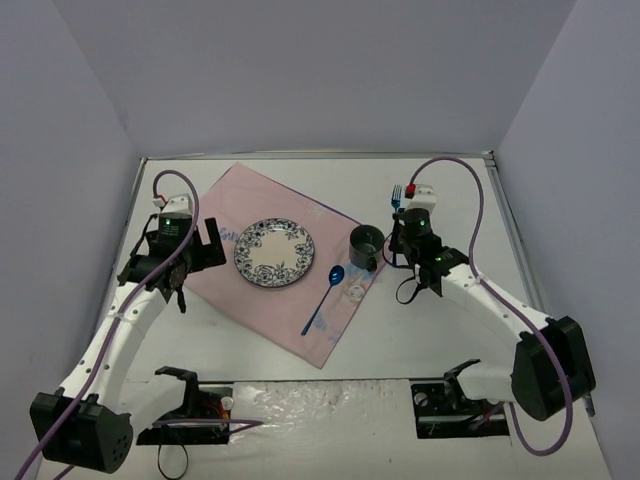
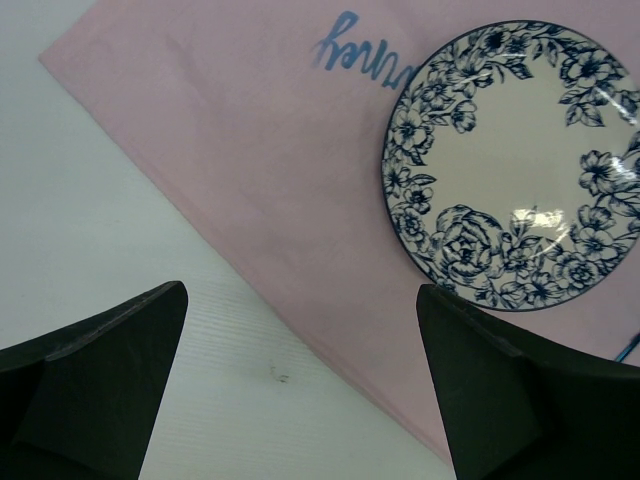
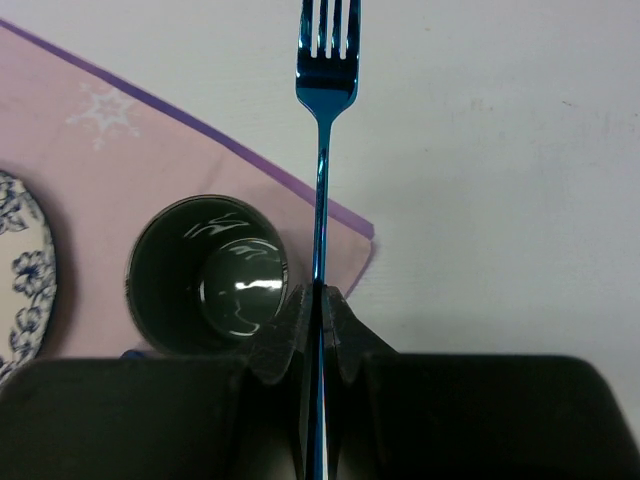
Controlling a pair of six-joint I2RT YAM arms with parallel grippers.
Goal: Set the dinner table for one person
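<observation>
The white dinner table carries a pink cloth with a blue-flowered plate, a dark cup and a blue spoon on it. My right gripper is shut on a blue fork, held above the table just right of the cup, tines pointing away. The fork also shows in the top view. My left gripper is open and empty over the cloth's left edge, near the plate.
White walls enclose the table on three sides. The arm bases and cables sit at the near edge. A small pale print shows on the cloth beside the spoon.
</observation>
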